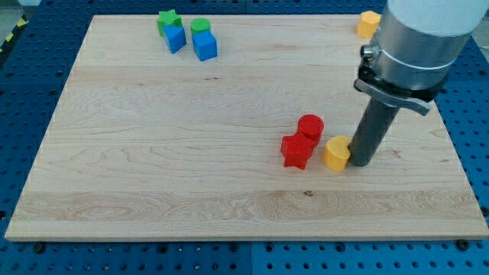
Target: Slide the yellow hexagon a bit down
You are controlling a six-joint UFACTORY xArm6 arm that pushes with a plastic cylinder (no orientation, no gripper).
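Note:
A yellow block [335,153], which looks heart-shaped, lies right of the board's middle, toward the view's bottom. My tip [357,163] rests on the board right against this block's right side. A second yellow block [368,24] sits at the board's top right edge, partly hidden behind the arm's grey body [416,42]; I cannot make out its shape.
A red cylinder [311,126] and a red star [296,150] sit just left of the yellow block, the star almost touching it. At the top left are a green star [168,21], a blue block [176,38], a green cylinder [200,27] and a blue cube [205,47].

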